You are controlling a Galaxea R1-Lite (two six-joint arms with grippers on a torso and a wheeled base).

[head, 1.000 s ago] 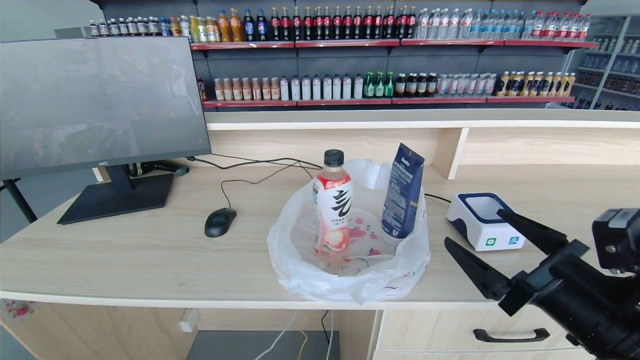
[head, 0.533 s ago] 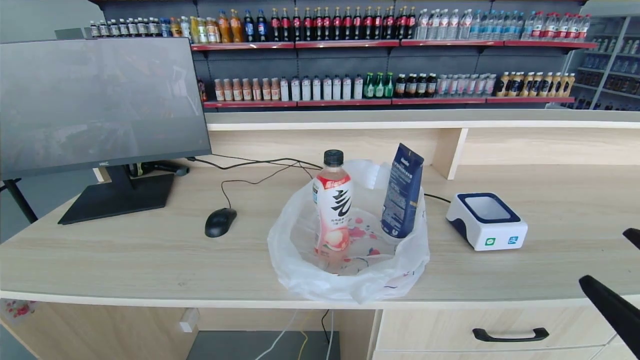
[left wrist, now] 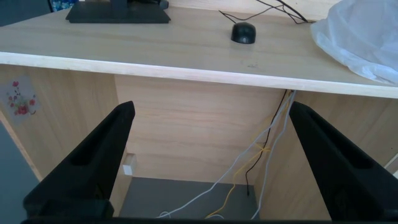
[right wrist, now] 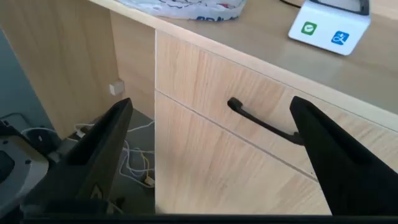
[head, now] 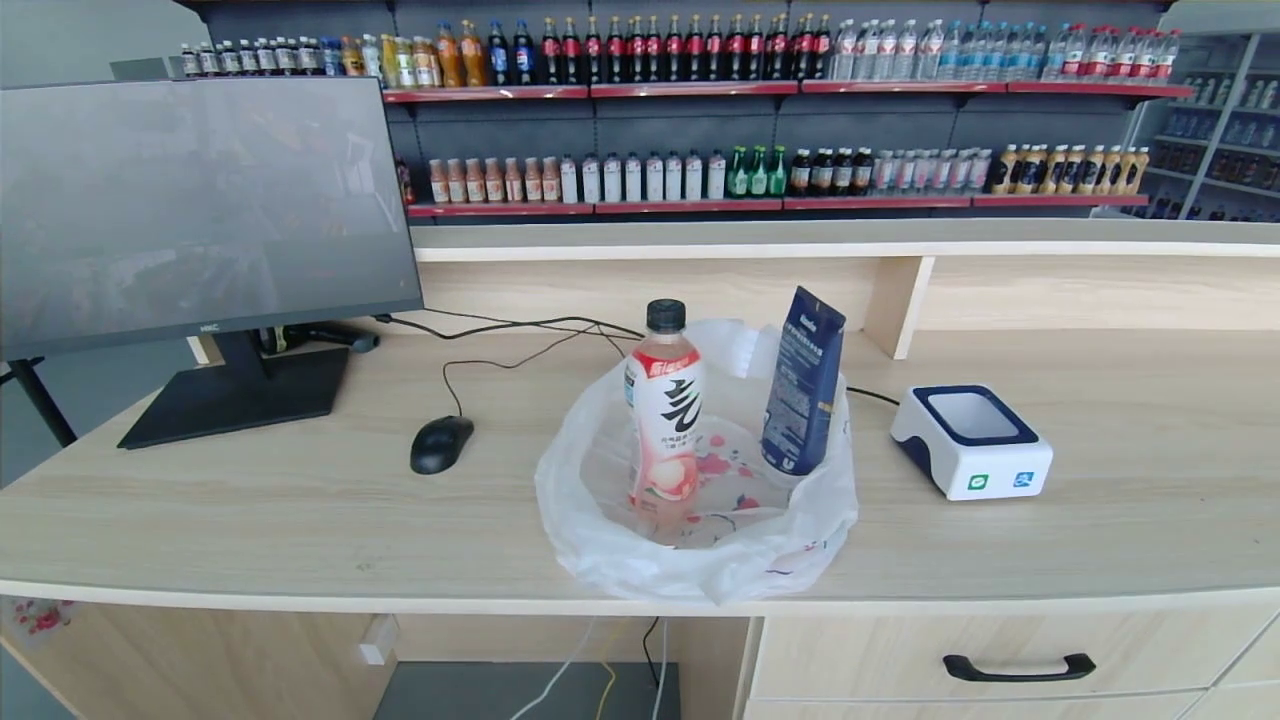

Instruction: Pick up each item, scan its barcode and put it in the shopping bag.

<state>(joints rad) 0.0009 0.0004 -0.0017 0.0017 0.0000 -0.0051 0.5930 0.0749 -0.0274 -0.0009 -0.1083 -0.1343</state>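
Left gripper (left wrist: 211, 106) was spread wide and empty, facing pale wooden counter (left wrist: 186, 124) | beyond it, on the countertop, pink-labelled clear plastic bottle (head: 664, 420) and dark blue pouch (head: 803, 395) stood upright inside translucent white plastic shopping bag (head: 600, 520) | right gripper (right wrist: 211, 101) also gaped empty, black drawer handle (right wrist: 264, 124) just ahead, white-and-blue box scanner (right wrist: 329, 25) beyond.

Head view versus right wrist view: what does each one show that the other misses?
Head view: the bottle and blue pouch standing in the shopping bag, plus the monitor and mouse. Right wrist view: the right gripper, open, held low before the drawers, and loose cables on the floor. Both: the scanner, the bag's edge and the drawer handle.
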